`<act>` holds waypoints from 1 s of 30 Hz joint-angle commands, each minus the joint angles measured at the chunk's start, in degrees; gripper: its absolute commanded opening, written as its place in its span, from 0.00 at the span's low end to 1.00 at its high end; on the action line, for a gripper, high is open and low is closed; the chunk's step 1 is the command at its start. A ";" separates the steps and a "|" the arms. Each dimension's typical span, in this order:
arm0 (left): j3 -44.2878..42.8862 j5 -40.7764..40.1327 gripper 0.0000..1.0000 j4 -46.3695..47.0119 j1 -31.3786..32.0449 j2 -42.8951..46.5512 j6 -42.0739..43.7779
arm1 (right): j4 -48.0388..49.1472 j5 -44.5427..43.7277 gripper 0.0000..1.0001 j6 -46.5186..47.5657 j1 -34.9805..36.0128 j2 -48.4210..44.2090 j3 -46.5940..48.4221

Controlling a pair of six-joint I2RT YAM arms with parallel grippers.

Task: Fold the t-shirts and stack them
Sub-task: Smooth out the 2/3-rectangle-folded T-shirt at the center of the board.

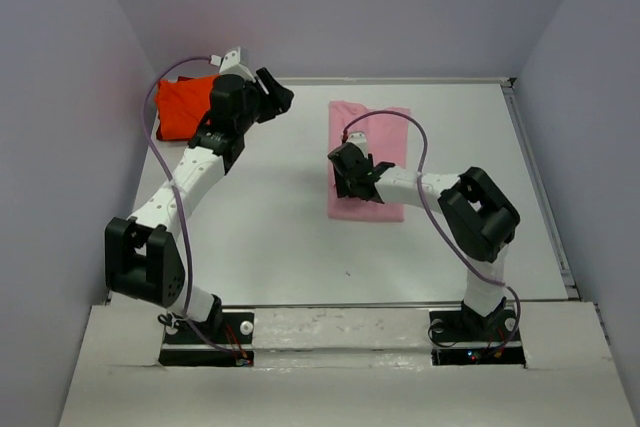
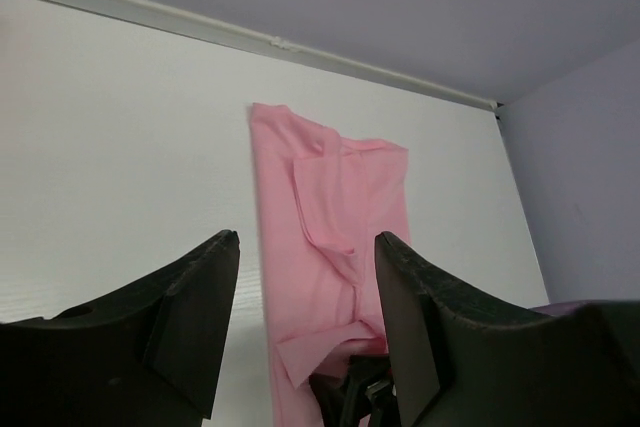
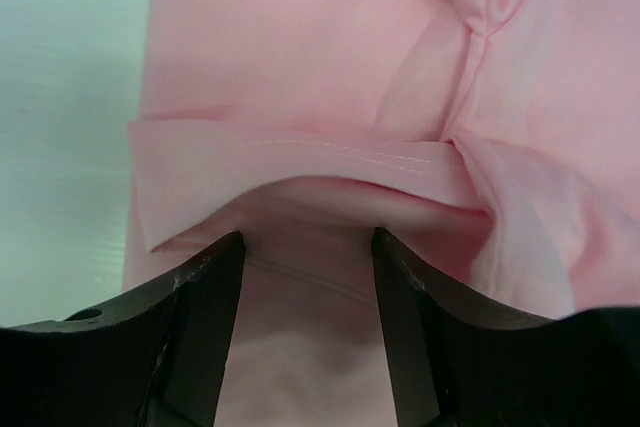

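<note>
Folding the pink t-shirt point(image 1: 375, 122): right gripper point(image 3: 305, 242) spread over its hem point(image 3: 300, 152), left gripper point(image 2: 305, 242) spread, empty, by the orange-red t-shirt point(image 1: 180, 107) far left. Next, likely: pinching that hem.

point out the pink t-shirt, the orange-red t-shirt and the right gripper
pink t-shirt point(image 1: 378, 147), top external view, on the flat upper middle of the cloth
orange-red t-shirt point(image 1: 180, 109), top external view, on the middle of its visible cloth
right gripper point(image 3: 306, 237), right wrist view, midway between its two fingertips
</note>
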State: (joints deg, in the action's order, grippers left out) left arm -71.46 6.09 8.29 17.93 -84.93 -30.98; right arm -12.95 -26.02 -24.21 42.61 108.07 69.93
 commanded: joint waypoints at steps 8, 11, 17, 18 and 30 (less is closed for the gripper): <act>2.47 3.66 0.66 3.48 -2.20 2.92 -0.48 | -2.08 -2.19 0.60 0.65 -0.07 0.57 1.44; 2.82 6.21 0.66 4.27 -3.34 2.13 -1.79 | -2.52 -3.42 0.58 1.79 -0.07 1.43 2.05; 3.61 7.71 0.66 5.24 -3.78 1.69 -2.77 | -2.61 -4.30 0.08 2.15 -0.07 3.46 2.23; 3.61 7.80 0.66 5.33 -3.78 1.69 -2.77 | -2.61 -4.39 0.08 2.15 -0.07 3.37 2.23; 3.87 9.12 0.66 5.77 -3.78 1.17 -2.86 | -4.10 -6.85 0.05 5.48 -0.07 1.44 5.47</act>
State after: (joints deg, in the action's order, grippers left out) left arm -67.96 13.41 11.29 14.15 -84.88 -33.56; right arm -15.92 -29.89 -20.69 42.61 111.24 71.94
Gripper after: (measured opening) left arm 0.662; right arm 0.063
